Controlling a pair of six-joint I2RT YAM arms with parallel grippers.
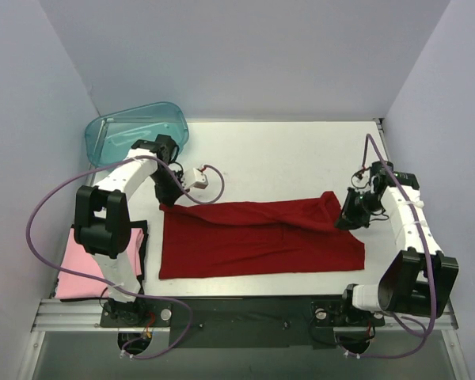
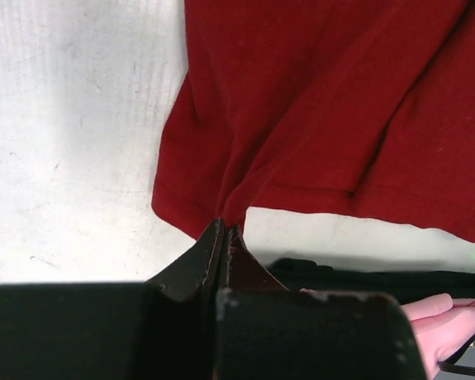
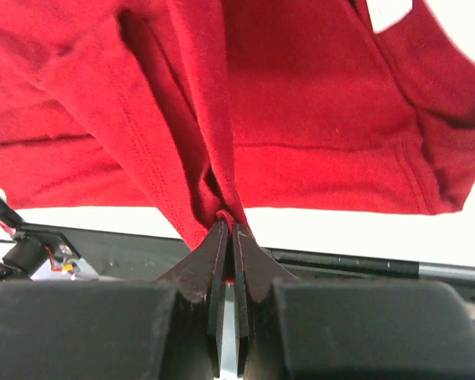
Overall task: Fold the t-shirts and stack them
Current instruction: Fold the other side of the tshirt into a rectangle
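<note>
Left hand [image 2: 226, 235] is pinched shut on the far left corner of the dark red t-shirt [image 1: 253, 241], and the right hand [image 3: 228, 228] pinches the far right corner the same way. Close to the arms, on the left, lies the pale pink t-shirt [image 1: 83, 273]. The red one is spread across the middle of the desk [image 1: 293, 154]. Far back sits a teal tub [image 1: 134, 131]. I think both hands should lift together, keep the edge tight and straight, and lay it even with the near edge.
</note>
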